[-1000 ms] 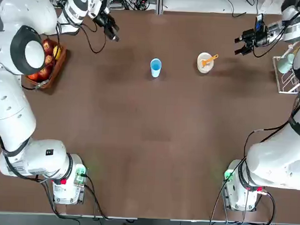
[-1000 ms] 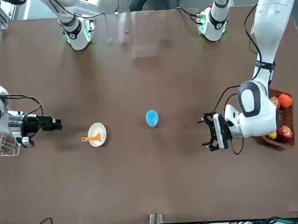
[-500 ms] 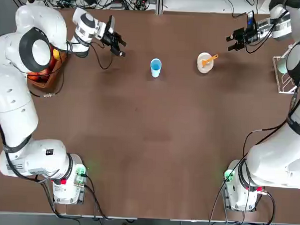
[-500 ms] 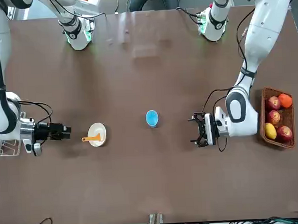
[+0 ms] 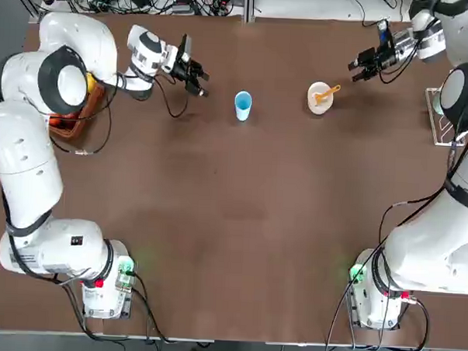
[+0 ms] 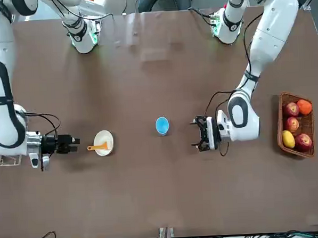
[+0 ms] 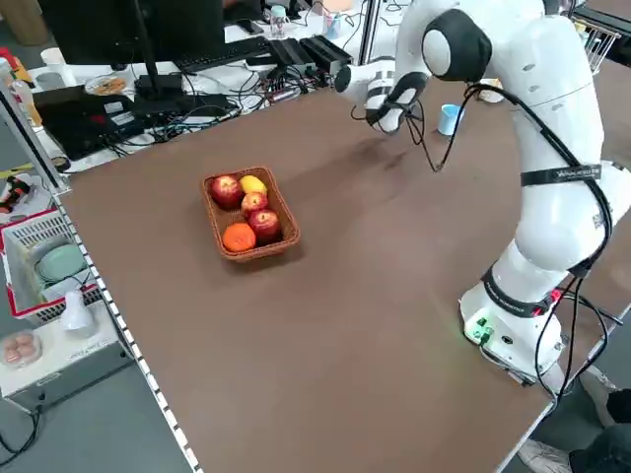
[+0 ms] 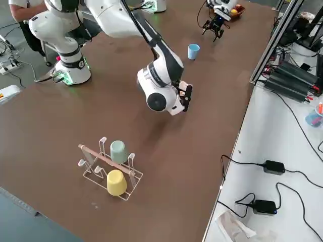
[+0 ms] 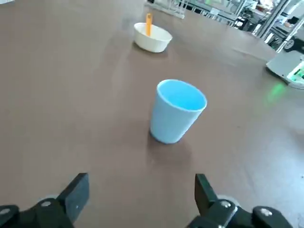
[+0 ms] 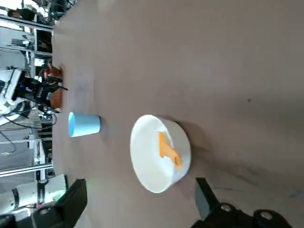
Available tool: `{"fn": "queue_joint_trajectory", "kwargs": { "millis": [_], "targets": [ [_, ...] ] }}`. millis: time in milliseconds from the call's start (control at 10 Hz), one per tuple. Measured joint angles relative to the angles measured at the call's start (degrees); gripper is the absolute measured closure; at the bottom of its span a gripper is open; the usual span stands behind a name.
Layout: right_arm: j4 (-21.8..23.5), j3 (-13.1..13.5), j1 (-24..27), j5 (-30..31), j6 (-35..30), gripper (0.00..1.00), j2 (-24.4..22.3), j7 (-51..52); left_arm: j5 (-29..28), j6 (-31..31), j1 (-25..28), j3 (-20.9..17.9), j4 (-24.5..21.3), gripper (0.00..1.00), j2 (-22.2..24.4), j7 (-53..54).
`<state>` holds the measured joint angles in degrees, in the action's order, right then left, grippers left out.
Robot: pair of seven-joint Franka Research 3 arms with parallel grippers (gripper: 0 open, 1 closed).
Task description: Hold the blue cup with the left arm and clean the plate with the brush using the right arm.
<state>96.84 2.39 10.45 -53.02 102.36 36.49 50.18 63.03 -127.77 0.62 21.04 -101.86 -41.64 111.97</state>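
Top view, fruit basket (image 5: 69, 122) behind left arm, both claws (image 5: 196, 78) (image 5: 361, 66) wide, empty, clear path to blue cup (image 5: 242, 105), plate (image 5: 319, 99)

Matt blue cup (image 9: 177, 110) (plastic-looking)

I observed a light-blue cup (image 5: 242, 105), a cream-white plate (image 5: 319, 99) carrying an orange brush (image 5: 327, 92), and a plain brown table (image 5: 240, 215). The brown wicker basket (image 6: 297, 125) held red, yellow and orange fruit (image 6: 296, 123).

Brown table (image 5: 240, 222), fruit basket (image 7: 248, 215), cup rack (image 8: 108, 169), cables (image 8: 262, 166)
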Motion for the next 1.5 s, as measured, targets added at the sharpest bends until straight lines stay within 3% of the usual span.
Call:
{"fn": "queue_joint_trajectory", "kwargs": {
  "millis": [400,800,1500],
  "targets": [
    [-0.16,-0.75,-0.1,0.62,0.51,0.0,0.66,0.36,7.81,-0.54,-2.94,-0.04,-1.04,0.02,-1.6,13.44],
    [-0.11,-1.56,-0.88,0.62,6.54,0.0,3.53,0.67,15.15,-0.07,-2.66,-0.18,0.36,0.03,-5.49,23.31],
    [1.21,-3.63,-1.6,0.57,7.7,0.09,4.24,0.72,22.22,3.66,-4.0,0.55,2.92,0.03,-10.25,29.03]
  ]
}}
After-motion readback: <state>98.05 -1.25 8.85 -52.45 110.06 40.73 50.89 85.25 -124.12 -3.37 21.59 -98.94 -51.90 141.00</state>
